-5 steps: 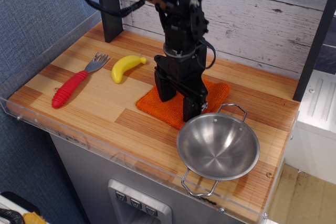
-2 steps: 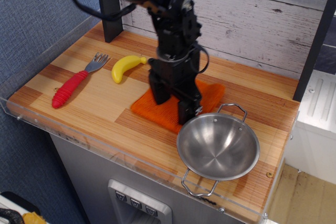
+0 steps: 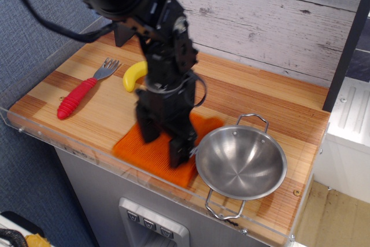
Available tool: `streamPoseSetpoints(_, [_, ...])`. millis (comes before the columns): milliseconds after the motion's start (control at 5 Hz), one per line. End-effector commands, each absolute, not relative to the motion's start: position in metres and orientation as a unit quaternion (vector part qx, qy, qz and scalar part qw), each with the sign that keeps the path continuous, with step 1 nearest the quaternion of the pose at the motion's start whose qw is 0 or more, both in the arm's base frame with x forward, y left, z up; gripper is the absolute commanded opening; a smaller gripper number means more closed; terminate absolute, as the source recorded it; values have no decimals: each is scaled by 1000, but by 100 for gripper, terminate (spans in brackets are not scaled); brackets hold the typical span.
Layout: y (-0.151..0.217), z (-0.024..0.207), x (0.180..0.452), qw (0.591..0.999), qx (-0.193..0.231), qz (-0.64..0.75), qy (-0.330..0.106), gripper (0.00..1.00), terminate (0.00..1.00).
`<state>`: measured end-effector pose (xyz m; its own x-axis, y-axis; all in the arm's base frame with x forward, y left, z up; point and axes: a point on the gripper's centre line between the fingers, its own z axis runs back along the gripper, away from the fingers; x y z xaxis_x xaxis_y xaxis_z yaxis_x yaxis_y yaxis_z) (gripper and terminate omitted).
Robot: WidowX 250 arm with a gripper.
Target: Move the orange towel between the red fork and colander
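The orange towel [image 3: 151,154] lies flat near the table's front edge, just left of the colander [image 3: 241,162], a shiny steel bowl with two wire loop handles. My gripper [image 3: 163,144] stands upright on the towel's middle, its two black fingers [image 3: 180,151] spread apart and pressing down on the cloth. The red fork [image 3: 82,94] lies at the left of the table, tines pointing toward the back. The arm hides part of the towel's far side.
A yellow toy banana [image 3: 133,76] lies behind the arm, right of the fork. A black post [image 3: 118,34] stands at the back left. A clear acrylic lip [image 3: 87,154] runs along the table's front and left edges. A white cabinet stands to the right.
My gripper has moved forward and left toward the front edge, dragging the orange towel with it. The colander has shifted slightly. The fork and banana have not moved.
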<state>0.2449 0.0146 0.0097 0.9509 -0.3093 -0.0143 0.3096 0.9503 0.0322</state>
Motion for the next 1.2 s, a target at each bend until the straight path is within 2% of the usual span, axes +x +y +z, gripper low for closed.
streamPoseSetpoints(0, [36, 36, 244, 990, 25, -134, -28, 100, 0])
streamPoseSetpoints(400, [73, 45, 250, 992, 34, -118, -32, 100, 0])
streamPoseSetpoints(1000, [73, 45, 250, 992, 34, -118, -32, 100, 0])
